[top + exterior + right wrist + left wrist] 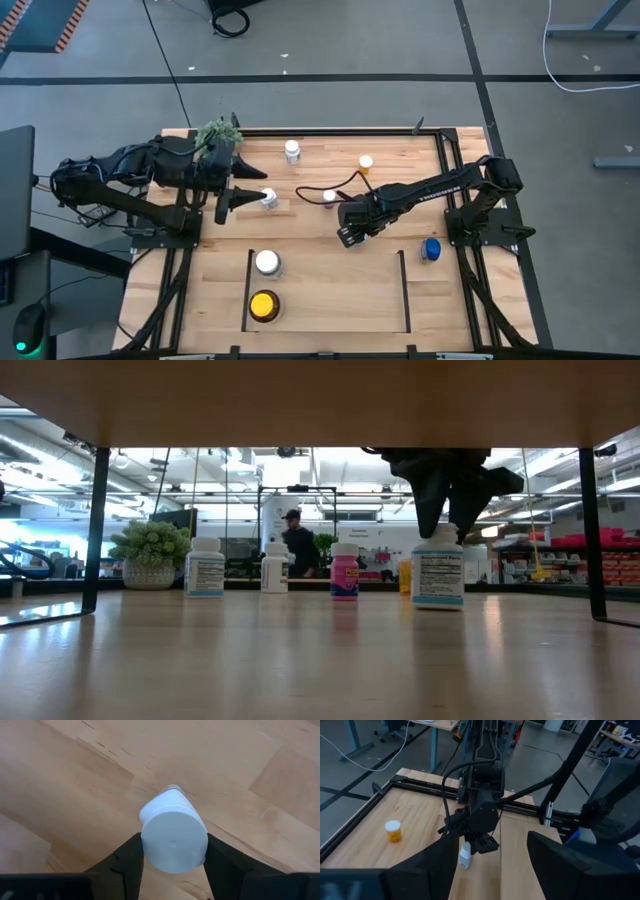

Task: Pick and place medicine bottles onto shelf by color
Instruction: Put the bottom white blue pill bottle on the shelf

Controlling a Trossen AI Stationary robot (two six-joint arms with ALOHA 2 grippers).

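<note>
White-capped bottle (173, 836) sits pinched in your right claw (173, 857), upright for the shelf (330, 300); your left claw (243, 198) hangs open high above the table.

six white-capped bottles (267, 262), one yellow-capped (264, 305), one blue (431, 249), one plant (216, 131)

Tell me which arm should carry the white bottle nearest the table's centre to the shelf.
Right: the right gripper is closed around that white bottle at its cap, while the left gripper sits open farther left.
</note>
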